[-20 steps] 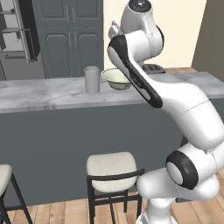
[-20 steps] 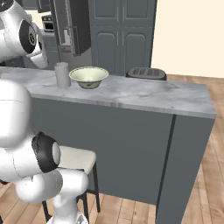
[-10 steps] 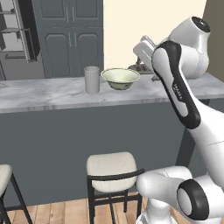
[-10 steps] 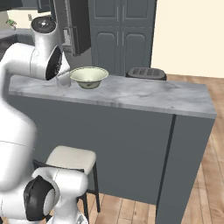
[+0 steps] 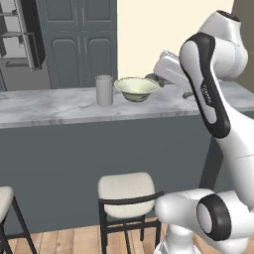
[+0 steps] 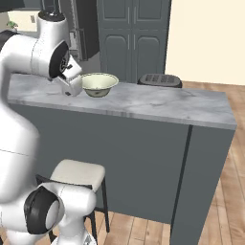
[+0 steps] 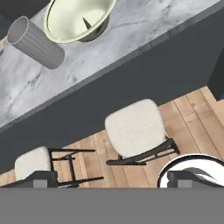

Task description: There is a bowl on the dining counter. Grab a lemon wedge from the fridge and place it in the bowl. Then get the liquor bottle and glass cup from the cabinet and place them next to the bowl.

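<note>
My claw (image 7: 109, 177) stands released and holds nothing, raised above the tabletop (image 5: 59, 106) edge. The bowl (image 5: 137, 88) sits on the marble tabletop with the glass cup (image 5: 104, 90) upright just beside it. Two cushioned stools (image 7: 133, 129) stand on the floor below.

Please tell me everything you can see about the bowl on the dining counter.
The bowl is wide and shallow, pale cream-green, with a thin rim and a narrower foot. It stands upright on the grey-white marble dining counter, touching nothing else. The glass cup, a grey ribbed tumbler, stands close beside it but apart. The hand view looks down into the bowl: a small dark pointed shape shows inside, too unclear to name. The material looks like glazed ceramic.
</note>
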Motion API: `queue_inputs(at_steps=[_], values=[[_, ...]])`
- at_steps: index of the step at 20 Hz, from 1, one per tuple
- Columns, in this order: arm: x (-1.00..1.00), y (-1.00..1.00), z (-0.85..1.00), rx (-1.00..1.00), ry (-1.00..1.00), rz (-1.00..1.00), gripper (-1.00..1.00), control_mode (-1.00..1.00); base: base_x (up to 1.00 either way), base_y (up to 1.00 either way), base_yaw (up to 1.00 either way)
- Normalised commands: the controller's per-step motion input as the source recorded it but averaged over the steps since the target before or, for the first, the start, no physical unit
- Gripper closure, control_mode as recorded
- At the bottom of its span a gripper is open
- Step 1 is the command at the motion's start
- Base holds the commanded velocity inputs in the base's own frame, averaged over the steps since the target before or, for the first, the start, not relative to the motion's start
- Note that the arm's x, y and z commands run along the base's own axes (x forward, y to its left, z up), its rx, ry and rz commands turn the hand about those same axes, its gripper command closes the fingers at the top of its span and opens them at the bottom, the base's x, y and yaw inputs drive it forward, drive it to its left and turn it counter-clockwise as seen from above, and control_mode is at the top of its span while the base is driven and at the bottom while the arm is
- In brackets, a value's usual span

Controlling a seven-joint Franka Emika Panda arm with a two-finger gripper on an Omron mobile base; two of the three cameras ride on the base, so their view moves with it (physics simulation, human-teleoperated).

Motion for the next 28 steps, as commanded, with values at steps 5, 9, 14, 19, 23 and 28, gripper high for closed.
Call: queue_inputs(at_steps=[5,9,14,19,23,28], values=[[-0.6,-0.4,-0.22,-0.25,0.0,0.19,-1.0,-1.0,0.0,0.0,0.0],[-0.17,-0.12,-0.05,-0.02,-0.02,0.0,-1.0,1.0,-0.52,-0.34,0.0],[0.0,0.0,0.0,0.0,0.0,0.0,-1.0,1.0,-0.57,-0.81,-0.08],[0.0,0.0,0.0,0.0,0.0,0.0,-1.0,1.0,-0.09,-1.0,-0.1],[0.0,0.0,0.0,0.0,0.0,0.0,-1.0,1.0,0.0,-1.0,-0.06],[0.0,0.0,0.0,0.0,0.0,0.0,-1.0,1.0,0.04,-1.0,-0.02]])
